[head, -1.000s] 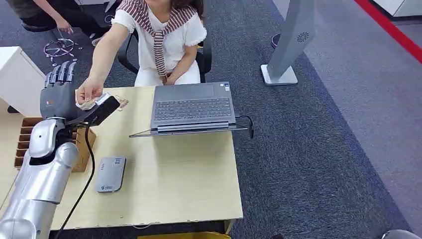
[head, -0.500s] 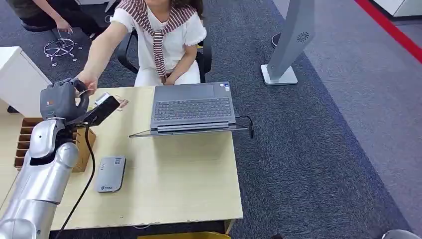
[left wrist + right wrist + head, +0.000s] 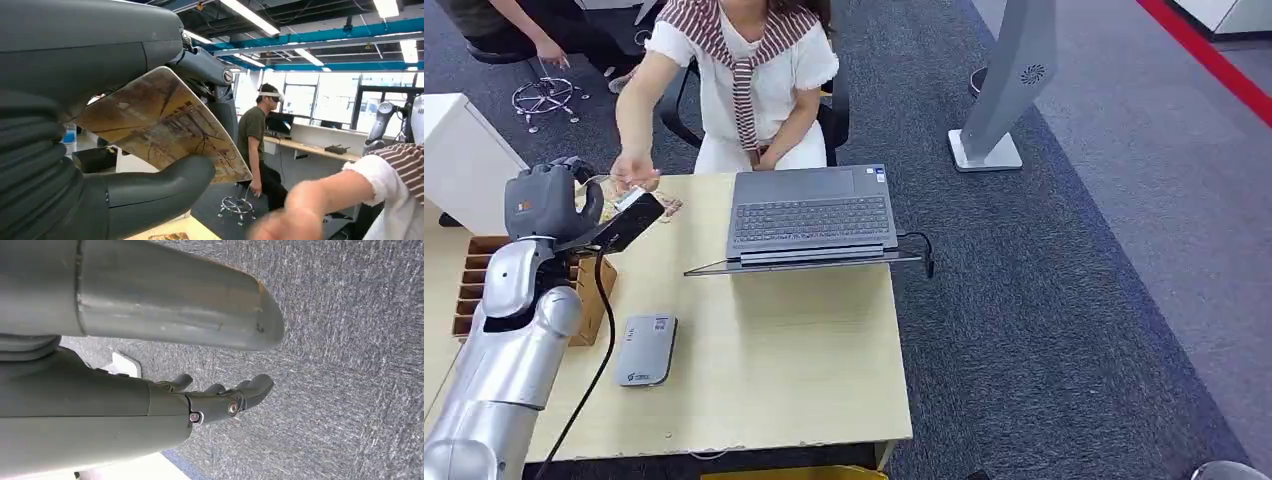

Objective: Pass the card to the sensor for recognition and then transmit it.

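My left hand (image 3: pixel 547 201) is raised over the table's far left corner, fingers curled around a card. In the left wrist view the card (image 3: pixel 165 125), brown and beige with a painted scene, is pinched between the thumb (image 3: pixel 165 182) and the darker fingers above it. A seated person's hand (image 3: pixel 634 170) hovers just beside my left hand, apart from the card. The grey card sensor (image 3: pixel 645 350) lies flat on the wooden table (image 3: pixel 784 360), nearer me than the hand. My right hand (image 3: pixel 220 400) hangs over the grey carpet, fingers loosely extended, holding nothing.
An open laptop (image 3: pixel 811 215) sits at the table's far side in front of the person. A brown slotted box (image 3: pixel 484 285) stands at the left edge under my left arm. A black cable (image 3: pixel 594 350) runs down past the sensor. Another small card (image 3: pixel 667 207) lies near the laptop.
My left hand went from fingers spread upward to curled around the card that the person placed in it. The person's hand has let go and drawn back to the right.
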`<state>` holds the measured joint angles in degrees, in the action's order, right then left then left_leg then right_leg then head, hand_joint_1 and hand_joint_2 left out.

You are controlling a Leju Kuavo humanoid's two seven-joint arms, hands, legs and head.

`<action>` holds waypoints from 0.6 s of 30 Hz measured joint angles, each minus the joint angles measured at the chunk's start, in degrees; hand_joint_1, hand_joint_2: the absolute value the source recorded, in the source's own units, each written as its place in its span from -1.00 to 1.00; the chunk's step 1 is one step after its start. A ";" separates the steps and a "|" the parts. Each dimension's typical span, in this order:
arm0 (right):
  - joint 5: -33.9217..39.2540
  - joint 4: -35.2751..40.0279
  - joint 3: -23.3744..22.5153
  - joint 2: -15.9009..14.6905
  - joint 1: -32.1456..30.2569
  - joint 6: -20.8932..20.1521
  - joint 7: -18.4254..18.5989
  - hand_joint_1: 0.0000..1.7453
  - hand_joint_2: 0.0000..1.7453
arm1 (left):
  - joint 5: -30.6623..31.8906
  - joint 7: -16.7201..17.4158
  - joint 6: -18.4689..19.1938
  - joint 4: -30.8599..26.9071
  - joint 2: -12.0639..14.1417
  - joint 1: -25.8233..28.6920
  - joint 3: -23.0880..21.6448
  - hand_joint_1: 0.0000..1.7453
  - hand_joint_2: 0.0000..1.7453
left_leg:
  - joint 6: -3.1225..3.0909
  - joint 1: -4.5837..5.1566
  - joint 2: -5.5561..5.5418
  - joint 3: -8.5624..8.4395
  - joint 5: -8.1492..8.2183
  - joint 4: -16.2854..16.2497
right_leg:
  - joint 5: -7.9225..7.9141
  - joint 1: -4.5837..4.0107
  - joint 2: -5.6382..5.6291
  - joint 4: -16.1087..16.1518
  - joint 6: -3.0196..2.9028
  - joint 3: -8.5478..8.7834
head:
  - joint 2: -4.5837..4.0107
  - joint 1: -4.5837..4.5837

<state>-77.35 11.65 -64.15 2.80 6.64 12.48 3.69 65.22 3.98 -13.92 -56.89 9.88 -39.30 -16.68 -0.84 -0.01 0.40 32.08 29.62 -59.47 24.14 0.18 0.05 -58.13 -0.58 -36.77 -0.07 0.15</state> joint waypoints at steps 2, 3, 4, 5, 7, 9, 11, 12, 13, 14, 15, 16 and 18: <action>0.00 0.00 0.02 0.00 0.00 -0.09 0.04 -1.00 -1.00 | -0.02 0.00 -0.02 0.00 0.00 0.00 0.02 1.00 1.00 | 0.00 0.00 0.00 0.00 0.00 0.00 | 0.00 0.00 0.00 0.00 0.00 0.00 | 0.00 0.00; 0.00 0.00 0.02 0.00 0.00 -0.09 0.04 -1.00 -1.00 | -0.11 -0.04 -0.02 0.00 0.00 0.00 0.00 1.00 1.00 | 0.00 0.00 0.00 0.00 0.00 0.00 | 0.00 0.00 0.00 0.00 0.00 0.00 | -0.02 0.00; 0.02 0.00 0.04 -0.02 0.00 -0.09 0.04 -1.00 -1.00 | -0.46 -0.42 -0.15 0.00 0.00 0.06 0.02 1.00 1.00 | 0.00 0.00 0.00 0.01 0.00 0.00 | 0.00 0.00 0.00 0.00 0.00 0.00 | -0.02 0.00; 0.06 0.00 0.04 -0.02 -0.01 -0.09 0.04 -1.00 -1.00 | -0.98 -1.02 -0.43 0.00 0.00 0.22 0.02 1.00 1.00 | 0.00 0.00 0.00 0.01 0.00 0.00 | 0.00 0.00 0.01 0.00 0.00 0.01 | -0.02 0.00; 0.39 0.00 0.02 -0.02 -0.05 -0.04 -0.15 -1.00 -1.00 | -2.14 -2.39 -1.09 -0.90 0.00 1.76 0.02 1.00 1.00 | 0.00 0.00 0.03 -0.01 0.01 0.01 | 0.00 0.02 -0.01 0.00 0.00 0.01 | -0.02 0.00; 1.18 -0.02 0.02 -0.02 -0.24 0.04 -0.26 -1.00 -1.00 | -3.54 -3.89 -2.27 -3.72 0.00 5.43 0.02 1.00 1.00 | -0.01 0.01 0.09 -0.01 0.02 0.02 | 0.01 0.03 -0.07 0.00 0.00 0.01 | 0.00 0.00; 1.35 -0.02 0.02 -0.02 -0.62 0.11 -0.33 -1.00 -1.00 | -4.59 -5.07 -3.78 -7.53 0.02 10.20 0.00 1.00 1.00 | -0.03 0.01 0.09 -0.01 0.05 0.02 | 0.04 0.02 -0.08 0.01 0.02 -0.01 | 0.00 0.00; 1.35 -0.02 0.00 -0.02 -0.80 0.13 -0.39 -1.00 -1.00 | -4.74 -5.36 -4.11 -8.86 0.02 12.18 0.02 1.00 1.00 | -0.03 0.01 0.08 0.01 0.05 0.02 | 0.05 0.02 -0.09 0.01 0.03 -0.03 | 0.00 0.00; 1.35 -0.02 0.00 -0.02 -0.98 0.15 -0.44 -1.00 -1.00 | -4.87 -5.38 -4.28 -10.32 0.07 13.97 0.00 1.00 1.00 | -0.04 0.01 0.07 0.05 0.05 0.02 | 0.05 0.02 -0.08 0.01 0.03 -0.06 | 0.00 0.00; 1.35 -0.02 -0.02 -0.02 -1.09 0.18 -0.46 -1.00 -1.00 | -4.98 -5.42 -4.28 -11.40 0.15 15.08 0.00 1.00 1.00 | -0.04 0.01 0.04 0.08 0.05 0.01 | 0.05 0.02 -0.05 0.01 0.03 -0.07 | 0.00 0.00; 1.35 -0.02 -0.02 -0.02 -1.14 0.18 -0.46 -1.00 -1.00 | -4.98 -5.44 -4.26 -12.21 0.22 15.79 0.00 1.00 1.00 | -0.04 0.01 0.03 0.10 0.04 0.01 | 0.05 0.01 -0.02 0.02 0.04 -0.08 | 0.00 0.02; 1.35 -0.02 -0.02 -0.02 -1.13 0.18 -0.46 -1.00 -1.00 | -4.98 -5.44 -4.26 -12.99 0.33 16.46 0.00 1.00 1.00 | -0.04 0.01 0.02 0.10 0.04 0.02 | 0.05 0.02 -0.02 0.02 0.04 -0.08 | -0.02 0.00; 1.35 -0.02 -0.02 -0.02 -1.14 0.18 -0.46 -1.00 -1.00 | -5.00 -5.44 -4.26 -13.99 0.50 17.09 0.02 1.00 1.00 | -0.04 0.01 0.02 0.11 0.04 0.01 | 0.04 0.02 -0.02 0.02 0.04 -0.07 | 0.00 0.00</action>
<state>-76.00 11.63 -64.17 2.78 5.50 12.66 3.23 60.22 -1.46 -18.19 -70.88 10.38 -22.21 -16.66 -0.88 0.00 0.42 32.18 29.66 -59.45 24.18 0.20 0.04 -58.11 -0.54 -36.84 -0.07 0.15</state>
